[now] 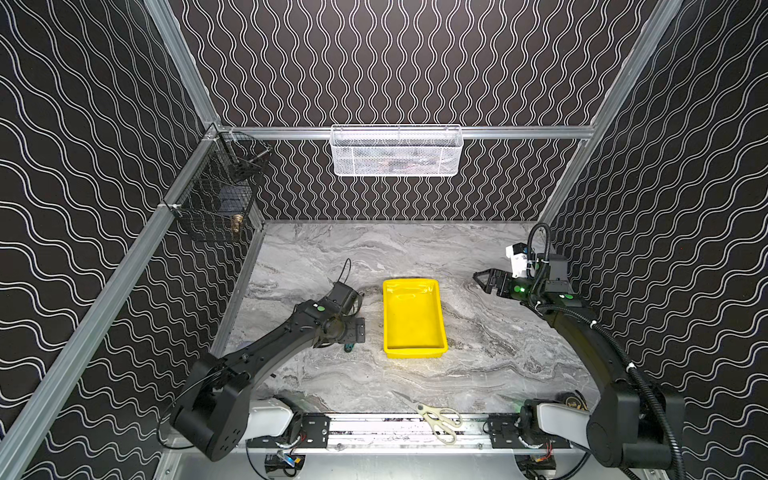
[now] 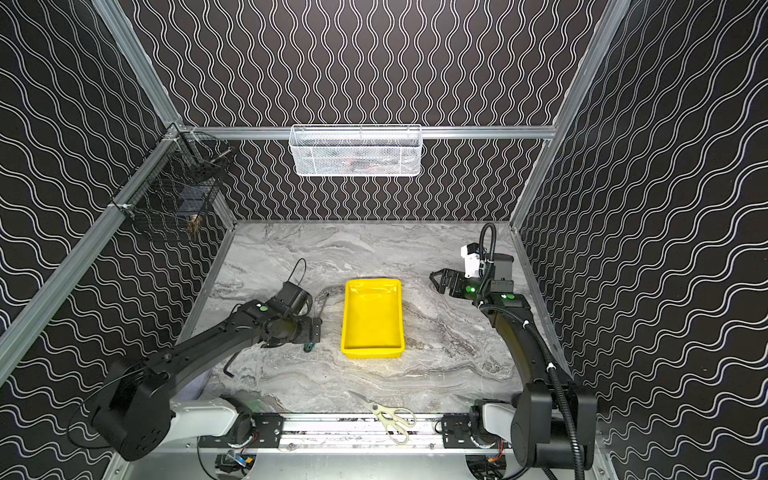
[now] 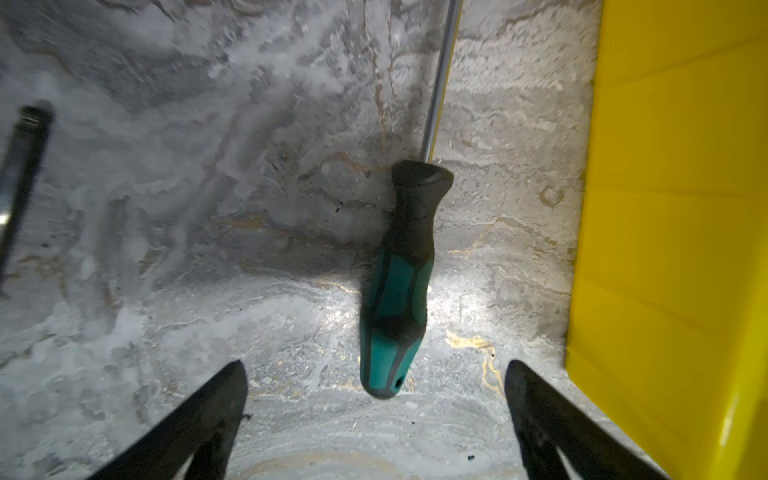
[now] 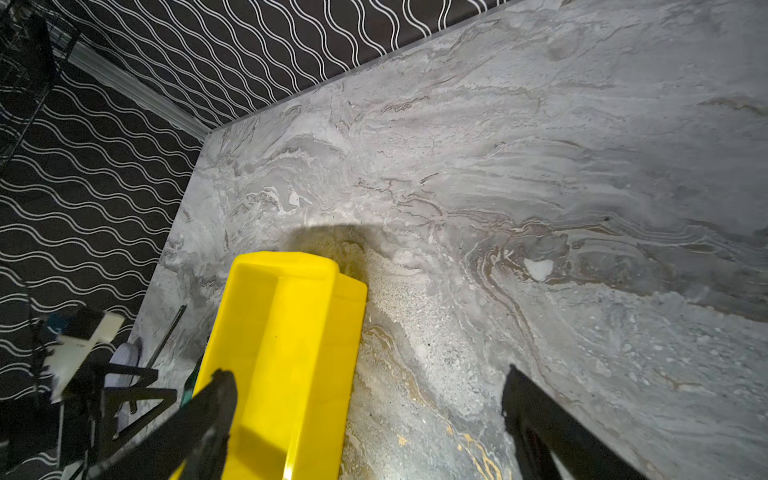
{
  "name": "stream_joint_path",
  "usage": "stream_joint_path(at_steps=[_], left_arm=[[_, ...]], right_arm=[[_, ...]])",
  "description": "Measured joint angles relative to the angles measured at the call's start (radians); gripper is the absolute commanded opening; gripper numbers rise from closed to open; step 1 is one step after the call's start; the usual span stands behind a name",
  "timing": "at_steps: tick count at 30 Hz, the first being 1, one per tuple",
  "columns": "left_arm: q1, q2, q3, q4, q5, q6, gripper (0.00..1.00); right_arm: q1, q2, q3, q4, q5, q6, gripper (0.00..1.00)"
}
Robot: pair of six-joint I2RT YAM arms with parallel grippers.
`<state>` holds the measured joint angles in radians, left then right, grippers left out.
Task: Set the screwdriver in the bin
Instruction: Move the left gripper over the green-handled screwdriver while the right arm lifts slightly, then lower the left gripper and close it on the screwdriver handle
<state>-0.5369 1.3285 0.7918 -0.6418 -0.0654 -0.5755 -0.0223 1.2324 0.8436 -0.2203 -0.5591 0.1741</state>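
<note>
Screwdriver (image 3: 399,282): green-and-black handle and thin metal shaft, lying flat on the marble table (image 1: 478,353). It is outside the bin (image 1: 413,320), just left of the bin's left long wall and roughly parallel to it. A strip of bare table shows between them.
Screwdriver direction: the handle's butt end lies by the bin's near left corner, and the shaft points toward the bin's far end.
Bin: bright yellow, shallow and rectangular, standing at the middle of the table.
Left gripper (image 3: 376,368): over the handle, just left of the bin. Its two black fingers (image 3: 216,399) are spread wide, one on each side of the butt end. In the wrist view they touch neither the handle nor the bin, and it holds nothing.
Right gripper (image 1: 478,279): raised above the table to the right of the bin's far end, well apart from it. Its wrist view shows the fingers wide apart with nothing between them.
Scissors (image 1: 436,415): cream handles, lying in front of the bin's near end by the front rail, well apart from the bin.
White mesh basket (image 1: 397,151): hung on the back wall, behind and above the bin.
Black wire basket (image 1: 220,195): hung on the left wall, behind and left of the bin.
</note>
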Motion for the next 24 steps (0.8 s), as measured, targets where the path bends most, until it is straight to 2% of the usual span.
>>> stream_joint_path(at_steps=[5, 12, 16, 24], left_arm=[[-0.004, 0.042, -0.019, 0.042, 0.035, 0.003, 0.96], [-0.006, 0.082, -0.033, 0.094, 0.026, 0.034, 0.92], [-0.006, 0.135, -0.018, 0.108, 0.01, 0.065, 0.82], [-0.006, 0.233, 0.027, 0.138, -0.013, 0.114, 0.75]], right_arm=[[0.004, 0.0, -0.004, 0.005, -0.046, -0.01, 1.0], [0.007, -0.011, -0.004, 0.008, -0.063, -0.013, 1.0], [0.007, -0.011, -0.004, 0.01, -0.067, -0.014, 1.0], [0.007, -0.012, -0.004, 0.01, -0.067, -0.015, 1.0]])
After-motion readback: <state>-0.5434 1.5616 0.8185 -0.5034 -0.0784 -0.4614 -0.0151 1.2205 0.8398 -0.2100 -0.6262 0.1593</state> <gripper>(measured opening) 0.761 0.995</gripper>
